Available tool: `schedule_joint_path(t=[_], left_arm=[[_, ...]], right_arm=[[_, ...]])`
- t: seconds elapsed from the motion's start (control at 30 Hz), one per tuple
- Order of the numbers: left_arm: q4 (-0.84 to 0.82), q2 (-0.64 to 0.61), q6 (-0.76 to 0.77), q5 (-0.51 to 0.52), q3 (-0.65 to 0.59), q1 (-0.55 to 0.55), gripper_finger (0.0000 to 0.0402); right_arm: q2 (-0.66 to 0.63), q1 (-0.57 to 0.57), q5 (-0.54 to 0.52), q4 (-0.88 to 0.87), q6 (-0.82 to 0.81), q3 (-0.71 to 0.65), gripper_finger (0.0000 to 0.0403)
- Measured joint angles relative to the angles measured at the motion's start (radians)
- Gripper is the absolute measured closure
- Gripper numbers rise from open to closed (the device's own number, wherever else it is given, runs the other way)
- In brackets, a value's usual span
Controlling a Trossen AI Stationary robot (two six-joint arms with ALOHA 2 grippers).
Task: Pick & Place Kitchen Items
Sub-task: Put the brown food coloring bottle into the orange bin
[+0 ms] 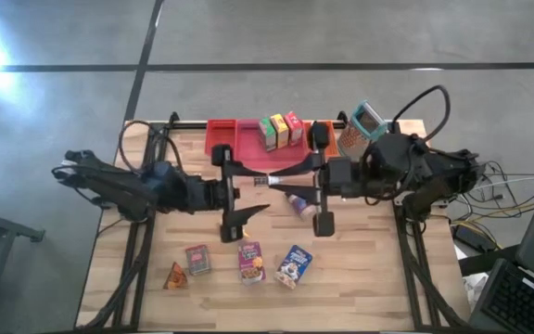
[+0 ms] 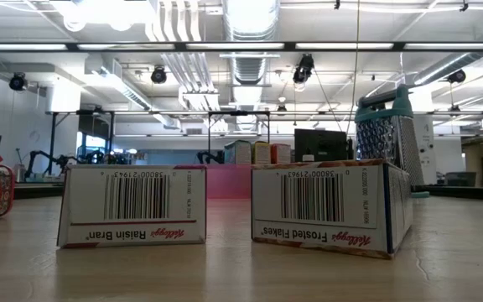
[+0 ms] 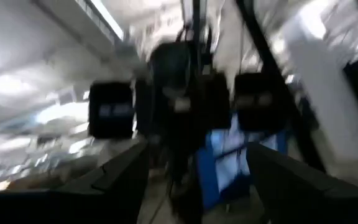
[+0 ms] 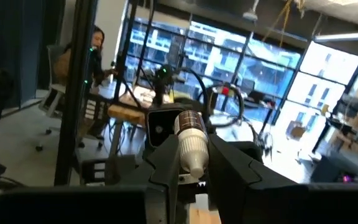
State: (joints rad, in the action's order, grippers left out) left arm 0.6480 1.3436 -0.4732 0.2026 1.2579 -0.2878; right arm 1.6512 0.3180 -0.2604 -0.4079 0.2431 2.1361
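Note:
A small bottle [image 4: 190, 140], white with a brown band, hangs in mid-air over the table's middle [image 1: 269, 179], with my right gripper [image 4: 191, 155] shut on it. My left gripper [image 3: 197, 171] is open just to the bottle's left [image 1: 239, 190], facing the right arm and holding nothing. On the near part of the table lie an orange wedge [image 1: 174, 276], a red can [image 1: 197, 260], a purple box [image 1: 251, 262] and a blue box [image 1: 293, 266]. A small purple-topped item [image 1: 297, 202] lies under the grippers. My right gripper pinches the bottle's white end [image 4: 194, 163] between its two fingers [image 4: 166, 165]. The fingers come level from the table's right and lie along the bottle. The bottle is lifted clear of the table, roughly level, and its brown-banded end [image 4: 188, 119] sticks out past the fingertips toward my left gripper.
At the far edge a red tray bin [image 1: 222, 135] holds green, yellow and red boxes [image 1: 281, 130]. Beside it an orange bin [image 1: 344, 141] stands left of a metal grater [image 1: 367, 121]. In the low view two cereal boxes [image 2: 132, 205] [image 2: 329, 205] lie close to the camera.

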Motion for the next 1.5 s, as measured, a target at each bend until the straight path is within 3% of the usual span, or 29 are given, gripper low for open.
schedule_joint_path(t=[0.2,0.4,0.53,0.77,0.93,1.2,1.5], left_arm=[[-0.419,-0.060,0.059,0.218,-0.002,0.003,0.0129],[-0.673,-0.054,0.263,0.227,-0.044,0.007,0.0129],[-0.576,-0.057,0.321,0.227,-0.181,0.004,0.0129],[-0.134,-0.085,0.372,0.229,-0.482,0.003,0.0129],[0.058,-0.104,0.417,0.230,-0.621,0.004,0.0129],[0.096,-0.154,0.458,0.224,-0.678,0.002,0.0129],[0.059,-0.205,0.492,0.216,-0.707,0.002,0.0129]], right_arm=[[-0.031,-0.037,-0.009,-0.140,-0.079,0.000,0.0340],[-0.042,-0.165,-0.081,-0.394,-0.229,0.000,0.0336],[-0.033,-0.267,-0.082,-0.566,-0.319,0.000,0.0339],[-0.002,-0.429,-0.083,-0.825,-0.421,-0.002,0.0338],[0.000,-0.539,-0.083,-0.984,-0.493,-0.034,0.0336],[0.005,-0.666,-0.079,-1.036,-0.532,-0.200,0.0339],[0.014,-0.802,-0.042,-0.953,-0.569,-0.466,0.0342]])
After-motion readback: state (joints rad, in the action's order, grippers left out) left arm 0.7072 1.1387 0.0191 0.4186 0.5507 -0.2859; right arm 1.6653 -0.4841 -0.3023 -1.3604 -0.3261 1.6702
